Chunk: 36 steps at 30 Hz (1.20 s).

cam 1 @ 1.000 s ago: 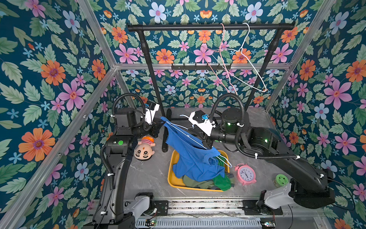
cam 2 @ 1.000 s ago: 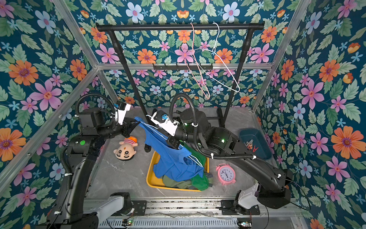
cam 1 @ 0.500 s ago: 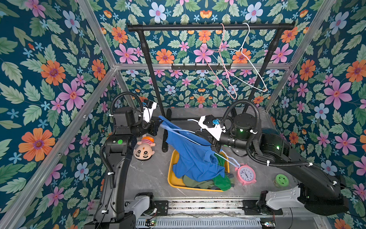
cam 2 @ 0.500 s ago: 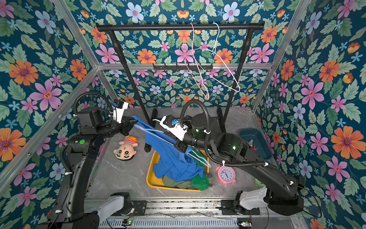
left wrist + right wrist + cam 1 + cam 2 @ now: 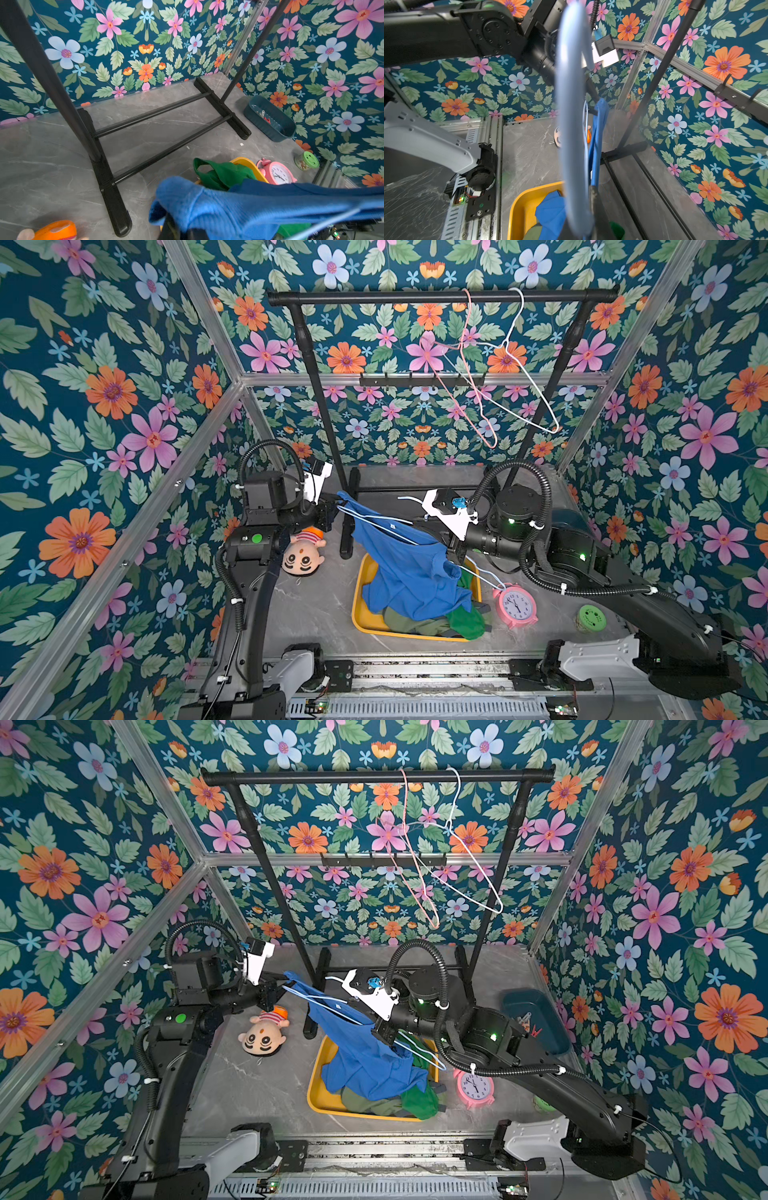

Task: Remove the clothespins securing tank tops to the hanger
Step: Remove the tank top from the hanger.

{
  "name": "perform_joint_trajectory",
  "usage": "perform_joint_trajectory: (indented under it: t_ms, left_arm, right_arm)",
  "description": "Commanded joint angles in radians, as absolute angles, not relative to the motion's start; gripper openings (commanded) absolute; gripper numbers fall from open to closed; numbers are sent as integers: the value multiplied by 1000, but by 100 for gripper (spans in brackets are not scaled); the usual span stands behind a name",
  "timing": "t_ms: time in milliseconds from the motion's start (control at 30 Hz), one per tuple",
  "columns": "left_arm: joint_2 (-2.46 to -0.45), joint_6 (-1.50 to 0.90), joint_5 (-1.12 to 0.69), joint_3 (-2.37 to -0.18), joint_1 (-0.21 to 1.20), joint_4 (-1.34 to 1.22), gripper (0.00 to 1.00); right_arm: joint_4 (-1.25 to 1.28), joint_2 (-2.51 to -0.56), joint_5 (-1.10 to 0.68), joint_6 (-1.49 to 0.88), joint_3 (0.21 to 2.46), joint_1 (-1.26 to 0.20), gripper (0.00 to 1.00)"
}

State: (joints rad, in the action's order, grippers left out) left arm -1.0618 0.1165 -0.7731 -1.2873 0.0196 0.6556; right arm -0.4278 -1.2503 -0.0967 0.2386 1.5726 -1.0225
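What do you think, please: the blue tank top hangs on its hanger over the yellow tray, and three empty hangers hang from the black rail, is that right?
Not quite: only two empty hangers hang from the black rail, a pink hanger and a white hanger, as both top views show. The blue tank top does hang on its light blue hanger over the yellow tray.

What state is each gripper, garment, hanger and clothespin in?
left gripper: shut on the blue tank top
right gripper: shut on the blue hanger
blue tank top: on that hanger, hem in yellow tray
green tank top: crumpled in tray
olive tank top: crumpled in tray
clothespins: loose in teal bin
pink hanger: bare
white hanger: bare
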Motion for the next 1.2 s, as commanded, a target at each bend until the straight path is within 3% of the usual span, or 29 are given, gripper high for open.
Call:
perform_joint_trajectory:
  t_ms: [0, 267, 400, 633, 700, 967, 1167]
  left_arm:
    - [-1033, 185, -810, -1260, 22, 678, 6]
    - [-955, 280, -796, -1163, 23, 737, 6]
    - [-943, 320, -807, -1142, 23, 772, 19]
    - [-941, 391, -789, -1198, 20, 826, 52]
    - [-934, 409, -782, -1218, 16, 838, 56]
    - [-967, 577, -690, -1419, -9, 1029, 57]
    - [-1008, 640, -784, -1637, -39, 1175, 56]
  right_arm:
    - [-253, -1264, -148, 194, 1576, -997, 0]
    - [-120, -1232, -187, 115, 1498, -967, 0]
    - [-121, -1198, -238, 74, 1449, -936, 0]
    - [-305, -1177, -345, 136, 1492, -897, 0]
    - [-348, -1175, -383, 138, 1506, -870, 0]
    - [-457, -1203, -467, 173, 1548, -824, 0]
    - [-461, -1246, -532, 173, 1564, -801, 0]
